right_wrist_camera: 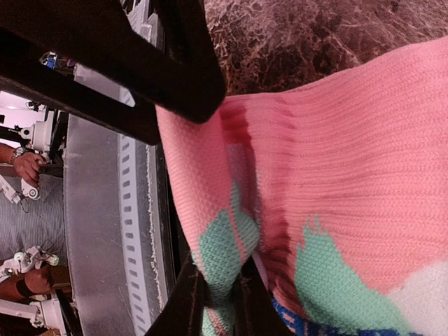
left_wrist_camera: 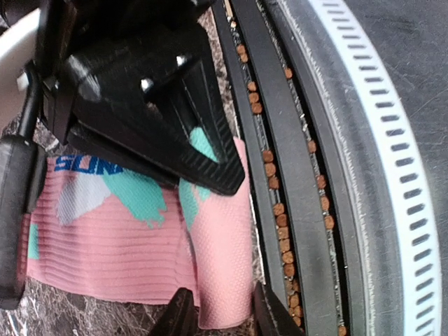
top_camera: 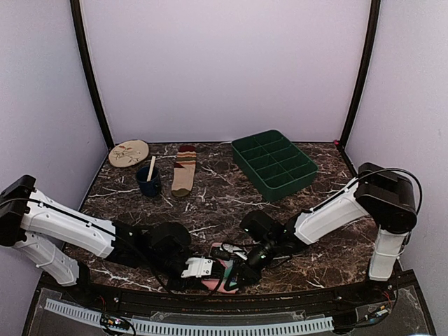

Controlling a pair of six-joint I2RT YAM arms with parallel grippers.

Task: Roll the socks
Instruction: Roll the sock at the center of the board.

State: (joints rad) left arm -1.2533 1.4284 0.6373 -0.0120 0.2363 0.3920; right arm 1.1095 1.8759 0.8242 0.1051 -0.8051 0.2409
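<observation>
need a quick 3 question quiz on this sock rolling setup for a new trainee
1. True or false: the tan striped sock lies flat beside the blue cup, with neither arm touching it.
2. What sits between the jaws of the right gripper? A) the pink sock B) the tan striped sock C) nothing
3. Fill in: the left gripper is open around that same sock close to the ____ edge of the table.
Key: 1 true; 2 A; 3 near.
</observation>
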